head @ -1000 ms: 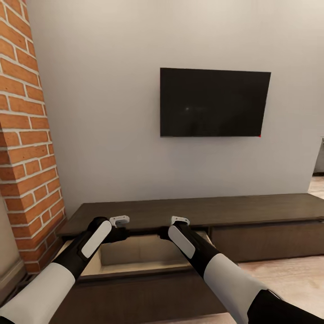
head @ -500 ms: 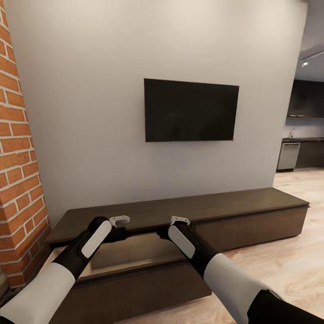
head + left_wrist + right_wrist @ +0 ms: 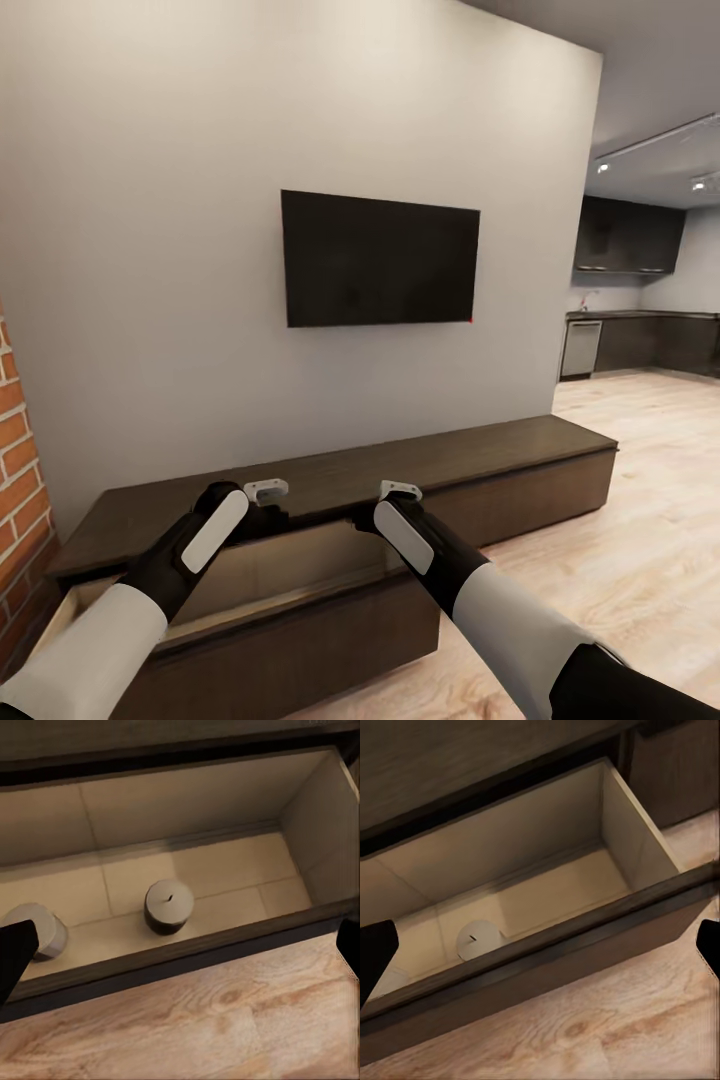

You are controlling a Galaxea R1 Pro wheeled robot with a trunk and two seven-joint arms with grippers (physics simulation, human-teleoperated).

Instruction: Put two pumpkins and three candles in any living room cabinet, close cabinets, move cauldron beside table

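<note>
two candles (image 3: 169, 906) (image 3: 39, 930) stood upright on the open cabinet (image 3: 300, 480) drawer's floor, apart; both grippers (image 3: 180, 945) (image 3: 540, 945) hovered above, fingers spread wide, holding nothing.

Cabinet (image 3: 420, 470) along wall, TV (image 3: 378, 259) above; left drawer (image 3: 225, 937) open, two candles (image 3: 168, 905) inside; kitchen far right.

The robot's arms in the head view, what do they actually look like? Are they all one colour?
No, two colours. Each arm has glossy black joint sections alternating with smooth white shell segments, and a long white oval panel on the black forearm. The left gripper and right gripper end in small pale grey-white pieces on dark wrists. No cables or lettering are visible. In the wrist views the fingertips appear as plain black shapes.
</note>
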